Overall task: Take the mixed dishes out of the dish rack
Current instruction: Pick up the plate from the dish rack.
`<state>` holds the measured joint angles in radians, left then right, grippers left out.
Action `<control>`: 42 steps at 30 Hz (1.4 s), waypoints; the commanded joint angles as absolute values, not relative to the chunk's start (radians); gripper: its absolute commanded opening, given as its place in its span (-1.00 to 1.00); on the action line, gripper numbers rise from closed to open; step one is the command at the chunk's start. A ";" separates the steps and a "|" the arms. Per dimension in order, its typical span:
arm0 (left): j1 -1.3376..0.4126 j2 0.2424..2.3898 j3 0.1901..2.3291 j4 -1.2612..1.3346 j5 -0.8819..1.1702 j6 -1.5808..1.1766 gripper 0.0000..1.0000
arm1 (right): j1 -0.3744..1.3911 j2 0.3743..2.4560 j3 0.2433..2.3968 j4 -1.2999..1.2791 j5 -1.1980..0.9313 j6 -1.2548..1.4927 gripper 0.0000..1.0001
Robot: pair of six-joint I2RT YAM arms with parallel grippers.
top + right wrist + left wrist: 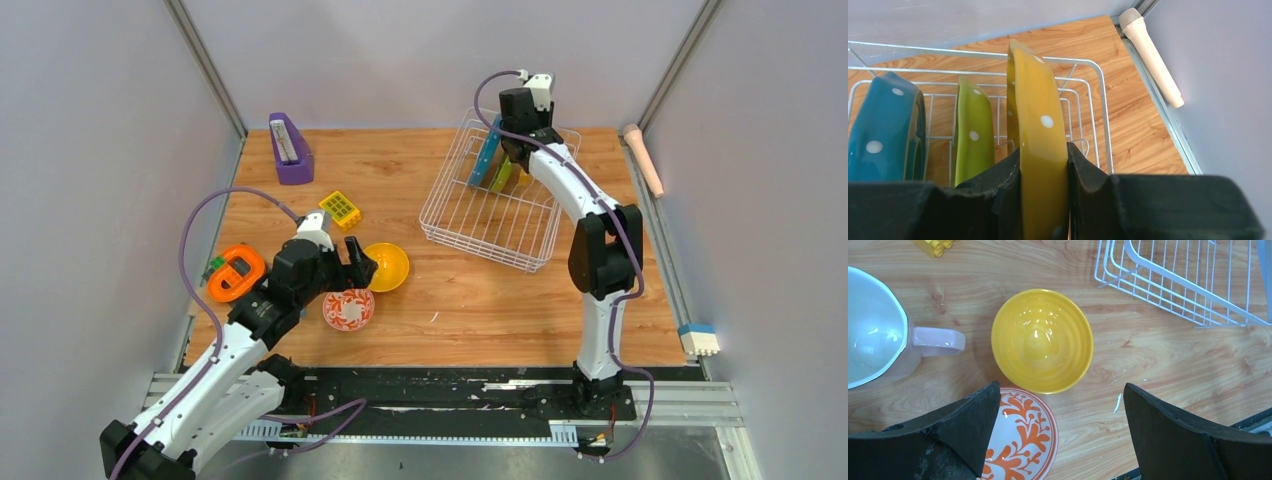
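The white wire dish rack (490, 205) stands at the back right, its corner also showing in the left wrist view (1188, 285). In it stand, on edge, a blue dotted plate (885, 130), a green one (973, 135) and a yellow one (1040, 100). My right gripper (1044, 150) is shut on the yellow plate's rim, reaching down into the rack's far side (517, 160). My left gripper (1062, 387) hangs open and empty over the table, above the plain yellow bowl (1042, 340) and the red-and-white patterned bowl (1023, 435). A pinkish cup (878, 335) sits left of them.
A purple wedge holder (290, 148) stands at the back left, a yellow grid block (341, 209) sits near the middle and an orange round gadget (236, 272) lies by the left arm. A pale handled tool (645, 158) lies along the right rail.
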<state>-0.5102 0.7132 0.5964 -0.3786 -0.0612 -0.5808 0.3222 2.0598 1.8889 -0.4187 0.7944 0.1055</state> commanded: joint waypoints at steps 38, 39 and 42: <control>-0.509 0.714 0.601 -0.367 -0.075 -0.587 1.00 | 0.316 1.765 1.887 -0.146 0.832 -0.039 -1.00; -0.509 0.714 0.601 -0.367 -0.075 -0.586 1.00 | 0.316 1.749 1.875 -0.146 0.819 -0.029 -1.00; -0.509 0.713 0.600 -0.366 -0.074 -0.587 1.00 | 0.316 1.692 1.829 -0.146 0.778 0.017 -1.00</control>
<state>-0.5102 0.7147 0.5964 -0.3847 -0.0654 -0.5808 0.3191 1.8233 1.8496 -0.2737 0.8043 -0.0341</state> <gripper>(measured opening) 0.998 0.279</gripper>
